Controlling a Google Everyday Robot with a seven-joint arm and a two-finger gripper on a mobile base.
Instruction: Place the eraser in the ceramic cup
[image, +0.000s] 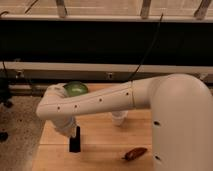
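Black and stiff, the shut gripper is raised above the wooden table near its left edge. The eraser is likely light and rigid (grip the flat faces). The arm (95, 102) hides most of the whitish ceramic cup (119, 119) and green bowl (76, 89).

No readable text, label or number shows on anything here
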